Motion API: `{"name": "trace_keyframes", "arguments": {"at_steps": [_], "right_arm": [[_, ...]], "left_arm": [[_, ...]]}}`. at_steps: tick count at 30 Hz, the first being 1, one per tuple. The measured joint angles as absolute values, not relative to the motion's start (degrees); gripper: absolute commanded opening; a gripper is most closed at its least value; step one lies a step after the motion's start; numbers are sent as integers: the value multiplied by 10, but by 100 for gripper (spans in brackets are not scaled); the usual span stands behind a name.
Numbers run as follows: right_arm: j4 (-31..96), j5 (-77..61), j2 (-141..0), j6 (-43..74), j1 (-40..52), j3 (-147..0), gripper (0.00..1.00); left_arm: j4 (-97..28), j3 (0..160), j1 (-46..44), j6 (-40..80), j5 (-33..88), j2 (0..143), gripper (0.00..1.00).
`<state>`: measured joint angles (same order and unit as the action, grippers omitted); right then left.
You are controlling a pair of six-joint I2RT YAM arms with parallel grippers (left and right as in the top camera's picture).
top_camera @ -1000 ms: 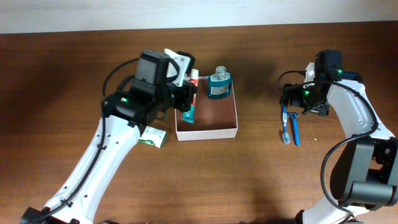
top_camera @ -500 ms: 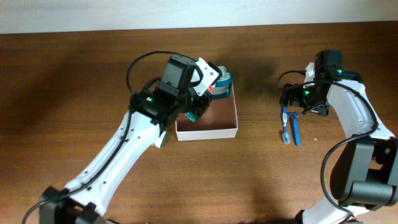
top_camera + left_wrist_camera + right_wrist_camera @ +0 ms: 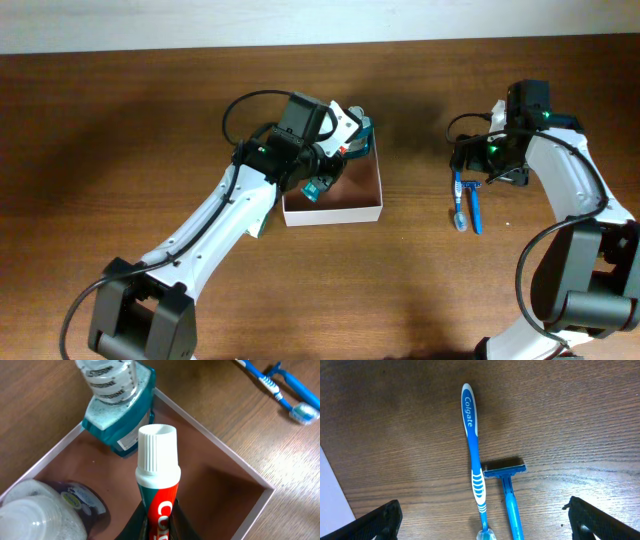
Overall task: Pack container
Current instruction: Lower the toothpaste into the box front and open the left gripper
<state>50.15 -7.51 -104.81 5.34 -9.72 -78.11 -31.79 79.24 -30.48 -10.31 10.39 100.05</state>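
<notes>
The container (image 3: 335, 215) sits on the desk (image 3: 100, 150) near its middle, directly below the left pincer (image 3: 322, 178). That pincer is clamped on the lower part of a toothpaste (image 3: 156, 467), its white cap pointing away from the fingers and out over the reddish-brown floor of the container; whether the toothpaste touches the floor cannot be told. A teal mouthwash (image 3: 117, 420) stands upright in one corner of the container, against the white wall, and a purple bottle (image 3: 75, 502) with a clear cap lies or stands in the neighbouring corner. Well apart from the container, a blue toothbrush (image 3: 474, 455) and a blue razor (image 3: 507, 475) lie side by side on the bare desk, just beside each other. The right pincer (image 3: 485, 517) hangs above them, fingers spread wide apart and holding nothing.
</notes>
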Motion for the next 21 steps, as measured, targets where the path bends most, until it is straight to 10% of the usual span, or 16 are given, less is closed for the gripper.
{"name": "trace_keyframes", "arguments": {"at_steps": [21], "right_arm": [[502,-75,-1048,53,-97,-781,99]], "left_arm": [[-309,792,-363,259,-115,1040,1]]}}
